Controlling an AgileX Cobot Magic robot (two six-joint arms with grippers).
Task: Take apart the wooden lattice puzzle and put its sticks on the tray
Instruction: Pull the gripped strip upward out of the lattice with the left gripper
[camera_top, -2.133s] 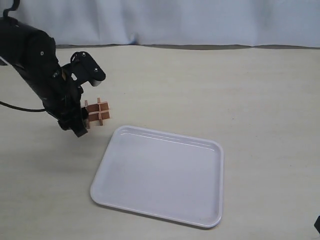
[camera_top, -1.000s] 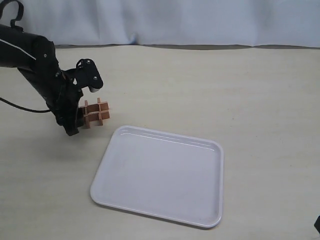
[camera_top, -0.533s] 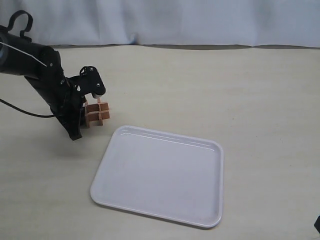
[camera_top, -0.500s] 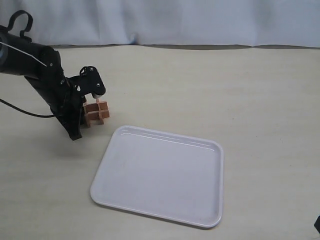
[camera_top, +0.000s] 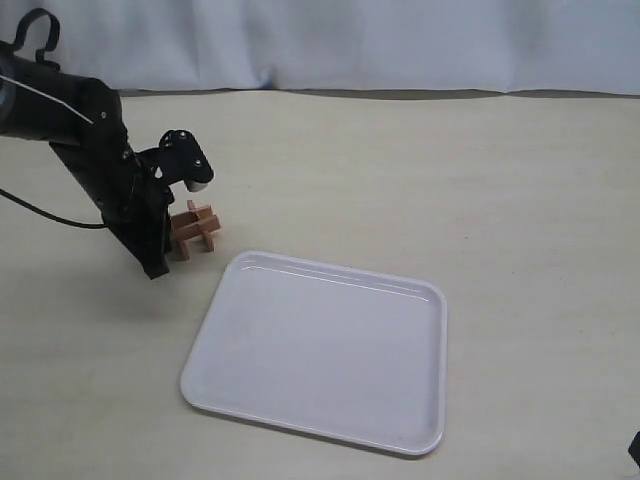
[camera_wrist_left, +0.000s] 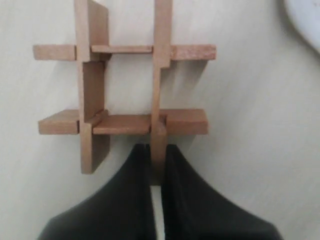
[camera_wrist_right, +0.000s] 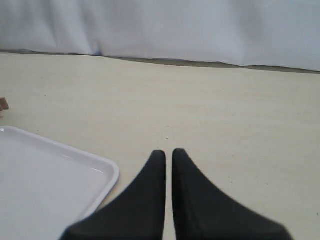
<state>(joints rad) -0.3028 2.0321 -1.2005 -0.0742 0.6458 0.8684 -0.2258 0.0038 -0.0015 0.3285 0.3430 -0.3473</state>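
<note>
Half a second ago the small reddish-brown wooden lattice puzzle (camera_top: 196, 228) faced the exterior camera as an upright hash. Now it is tipped over and seen nearly edge-on, lower against the beige table (camera_top: 420, 180), just beyond the far-left corner of the large white plastic tray (camera_top: 320, 350). Whether it rests on the table I cannot tell. The left arm slants steeply down from the left. The left gripper (camera_wrist_left: 156, 150) has its black fingers pinched on the end of one stick of the lattice. The right gripper (camera_wrist_right: 165, 154) hangs over bare table beside a tray corner, fingers almost pressed together, holding nothing.
</note>
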